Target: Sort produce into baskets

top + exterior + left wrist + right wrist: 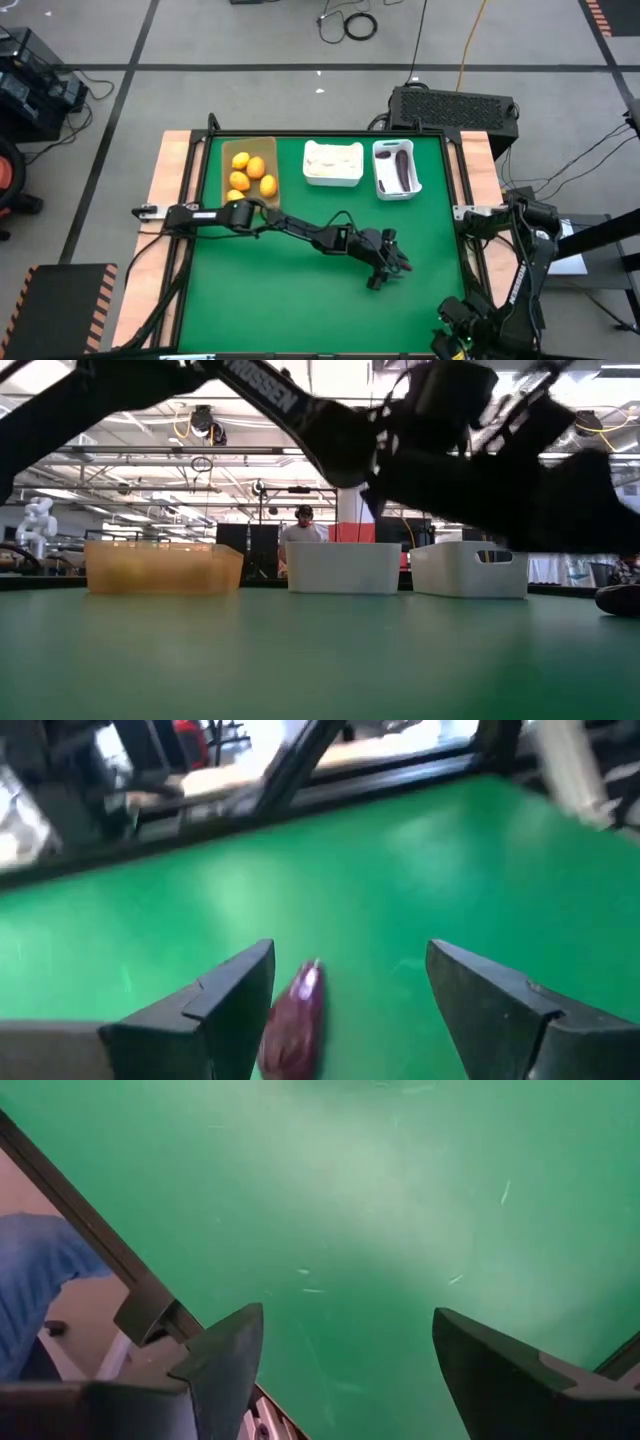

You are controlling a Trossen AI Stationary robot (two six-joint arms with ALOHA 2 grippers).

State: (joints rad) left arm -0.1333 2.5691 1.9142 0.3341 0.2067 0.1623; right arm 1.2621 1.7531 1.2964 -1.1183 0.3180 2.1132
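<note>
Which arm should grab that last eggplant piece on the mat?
Left. The left gripper is open over the mat with the eggplant piece between its fingers. The right gripper waits at the table's near right corner.

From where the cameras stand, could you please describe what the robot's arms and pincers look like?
Both arms are dark, near-black jointed links. The left arm carries white TROSSEN lettering in the low view and a thin cable looping near its wrist. Its left pincer and the right pincer each have two flat, wedge-shaped dark fingers.
</note>
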